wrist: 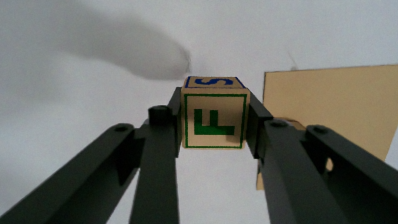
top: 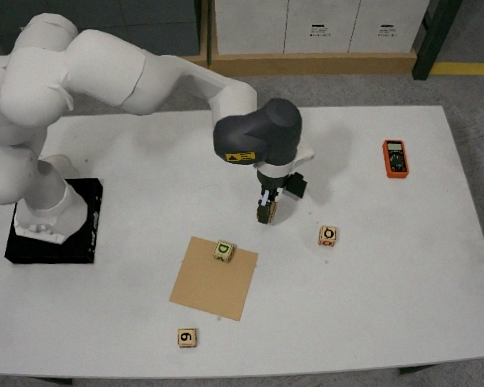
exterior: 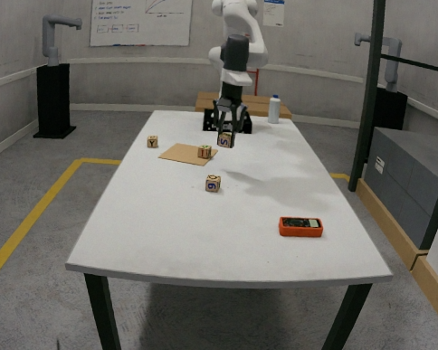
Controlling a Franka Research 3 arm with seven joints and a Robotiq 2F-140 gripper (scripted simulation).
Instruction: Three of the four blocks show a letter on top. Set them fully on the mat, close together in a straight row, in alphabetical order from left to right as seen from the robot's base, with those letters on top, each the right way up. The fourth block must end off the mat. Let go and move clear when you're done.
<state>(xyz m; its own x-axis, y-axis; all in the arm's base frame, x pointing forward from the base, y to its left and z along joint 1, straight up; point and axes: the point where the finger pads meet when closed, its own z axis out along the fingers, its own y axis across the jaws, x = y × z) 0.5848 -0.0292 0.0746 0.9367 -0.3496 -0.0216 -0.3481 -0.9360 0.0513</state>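
The F block is gripped between the fingers of the gripper, held above the white table at about one o'clock from the tan mat in the top view, its green F showing on its side in the wrist view. By that same top-view clock, the D block sits near the mat's twelve o'clock edge, a block with a round black character on top lies off the mat at two o'clock, and the block topped with a 6 lies off it at seven.
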